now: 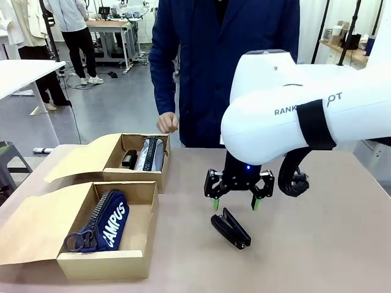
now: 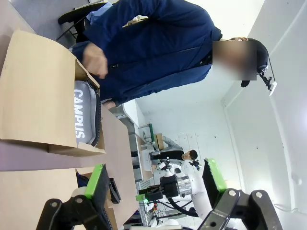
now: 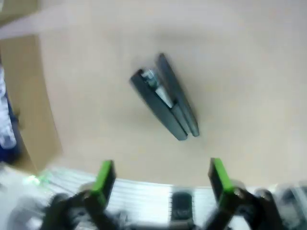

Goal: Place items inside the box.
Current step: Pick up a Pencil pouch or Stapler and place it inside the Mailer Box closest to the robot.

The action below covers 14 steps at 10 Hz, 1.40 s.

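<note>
Robotics laboratory. Indicators: grey floor of an open hall, a workbench carrying equipment, a loose cable on the floor, a shelf with boxes.

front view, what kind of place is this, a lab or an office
Probably a robotics lab or workshop: a white robot arm works at a table opposite a person, with equipment-laden workbenches and loose cables on the floor behind.

The black stapler lies on the tan counter beneath the black, green-padded right pincer. By the counter's left edge, the near brown box holds a navy pouch lettered white, and the far brown box holds a grey pouch.
</note>
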Motion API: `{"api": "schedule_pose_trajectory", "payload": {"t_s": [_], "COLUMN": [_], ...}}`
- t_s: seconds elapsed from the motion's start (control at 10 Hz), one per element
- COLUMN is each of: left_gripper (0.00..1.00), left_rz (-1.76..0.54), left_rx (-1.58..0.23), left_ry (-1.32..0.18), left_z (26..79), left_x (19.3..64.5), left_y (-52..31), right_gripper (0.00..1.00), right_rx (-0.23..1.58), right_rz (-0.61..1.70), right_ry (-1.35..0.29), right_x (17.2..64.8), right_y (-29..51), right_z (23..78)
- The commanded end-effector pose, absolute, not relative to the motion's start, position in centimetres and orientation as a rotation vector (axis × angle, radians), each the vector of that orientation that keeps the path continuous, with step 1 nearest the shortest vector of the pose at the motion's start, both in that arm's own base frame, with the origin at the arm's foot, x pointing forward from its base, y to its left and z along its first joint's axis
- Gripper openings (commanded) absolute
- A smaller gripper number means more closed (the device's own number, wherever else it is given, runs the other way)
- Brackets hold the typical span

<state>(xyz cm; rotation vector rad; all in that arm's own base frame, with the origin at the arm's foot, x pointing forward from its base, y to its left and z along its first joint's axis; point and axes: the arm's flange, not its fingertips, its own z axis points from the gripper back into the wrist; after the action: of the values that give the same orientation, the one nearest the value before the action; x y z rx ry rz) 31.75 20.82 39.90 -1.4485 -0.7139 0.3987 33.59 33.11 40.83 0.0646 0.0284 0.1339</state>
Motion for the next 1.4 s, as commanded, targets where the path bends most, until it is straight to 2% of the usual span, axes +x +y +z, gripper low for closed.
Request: {"api": "schedule_pose_trajectory", "payload": {"t_s": [0.0,0.3,0.7,1.3], "left_gripper": [1.00,1.00,1.00,1.00], "left_rz": [0.378,0.378,0.378,0.378], "left_rx": [-1.450,-1.450,-1.450,-1.450], "left_ry": [-0.721,-0.721,-0.721,-0.721], "left_z": [40.0,40.0,40.0,40.0], "left_x": [31.4,31.4,31.4,31.4], "left_y": [20.7,20.7,20.7,20.7], "right_gripper": [1.00,1.00,1.00,1.00], "right_rx": [0.132,0.069,-0.003,0.010], "right_rz": [0.483,0.554,0.548,0.578], "right_ry": [0.023,-0.050,-0.051,0.075], "right_x": [33.7,33.4,33.5,35.0], "right_y": [32.1,32.6,33.5,34.4], "right_z": [39.9,39.4,38.1,29.7]}}
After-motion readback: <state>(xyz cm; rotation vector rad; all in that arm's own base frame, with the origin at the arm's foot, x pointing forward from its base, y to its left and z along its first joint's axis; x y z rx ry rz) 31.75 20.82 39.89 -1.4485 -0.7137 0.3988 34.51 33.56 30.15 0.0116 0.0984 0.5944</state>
